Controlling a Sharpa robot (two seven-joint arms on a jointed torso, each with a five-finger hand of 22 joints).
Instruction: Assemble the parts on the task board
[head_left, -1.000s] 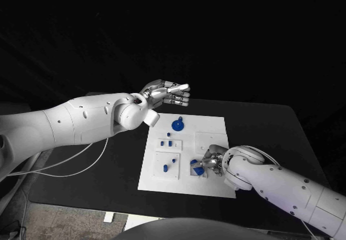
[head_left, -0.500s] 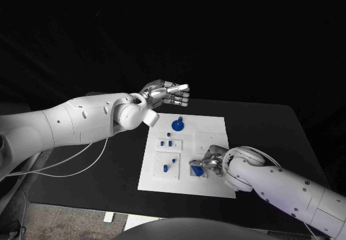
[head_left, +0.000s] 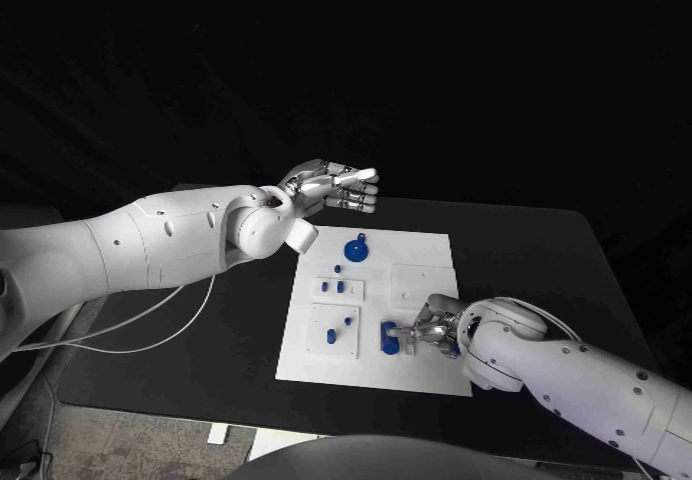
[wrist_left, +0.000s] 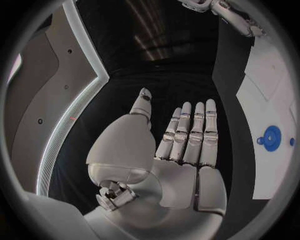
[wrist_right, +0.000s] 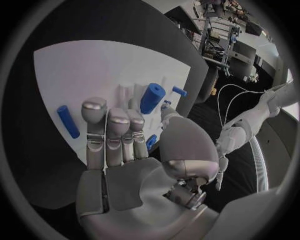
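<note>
The white task board (head_left: 418, 260) lies in the middle of the black worktop (head_left: 534, 250). The right hand (head_left: 430, 328) is low over the near part of the board, right by a blue part (head_left: 389, 336); I cannot tell if it holds it. The left hand (head_left: 335, 187) is up past the board's far edge, fingers straight and holding nothing. A round blue part (head_left: 356, 247) sits near the far end.

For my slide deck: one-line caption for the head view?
Right hand works at small blue parts on the white task board; left hand hangs open.
</note>
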